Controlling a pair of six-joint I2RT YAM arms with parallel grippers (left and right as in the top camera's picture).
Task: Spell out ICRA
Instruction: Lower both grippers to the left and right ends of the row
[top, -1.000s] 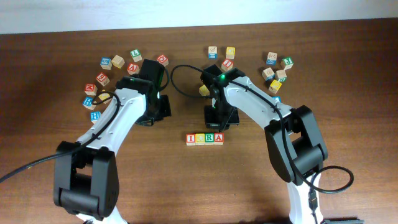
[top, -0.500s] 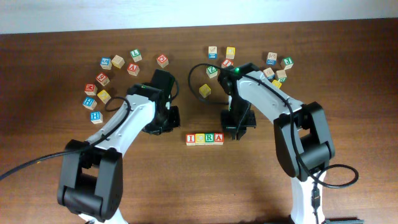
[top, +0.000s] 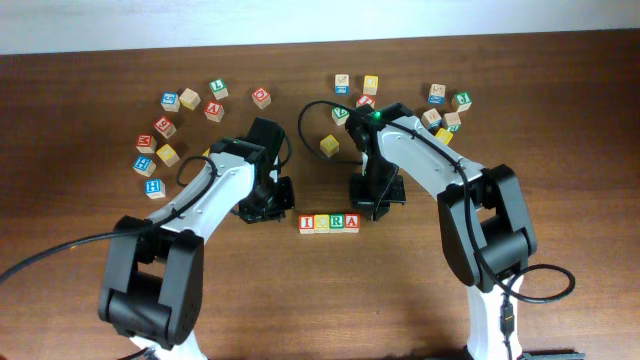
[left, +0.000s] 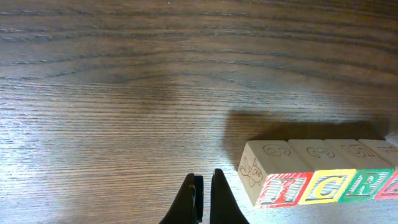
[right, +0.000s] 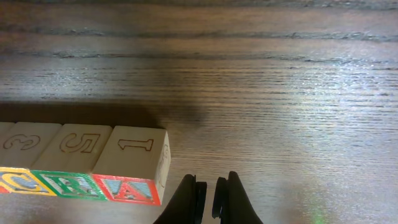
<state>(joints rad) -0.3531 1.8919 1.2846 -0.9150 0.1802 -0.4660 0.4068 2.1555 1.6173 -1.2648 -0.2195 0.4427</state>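
Left fingers (left: 202, 196): pressed together, nothing between them, tips low over the bench. Right fingers (right: 205, 194): likewise together and empty.

The row of four small pale-wood alphabet cubes (top: 329, 223) lies between the two sets of fingers. The red-edged I cube (left: 277, 180) sits just beside the left fingers on their inner side, not touching. The red-edged A cube (right: 134, 165) sits just beside the right fingers on their inner side, also apart. Between them are the yellow-edged C cube (left: 323, 177) and the green-edged R cube (right: 71, 162). All four abut face to face, so the top reads I-C-R-A. Judged from this, the word is spelled.

Handling, as a judgement: expect light, stiff, solid wood that will neither crush nor give. The faces look smooth, so a cube may skid on the dark wooden bench (top: 560, 90) if you push it. Because the cubes touch, a nudge at one end will pass down the row.

If you must regrip, open the fingers first and close on a cube's front and the opposite back face. The side faces are blocked by neighbours. Come straight down.

Farther out, beyond both arms, spare lettered cubes (top: 165, 128) lie scattered, well apart from the row.
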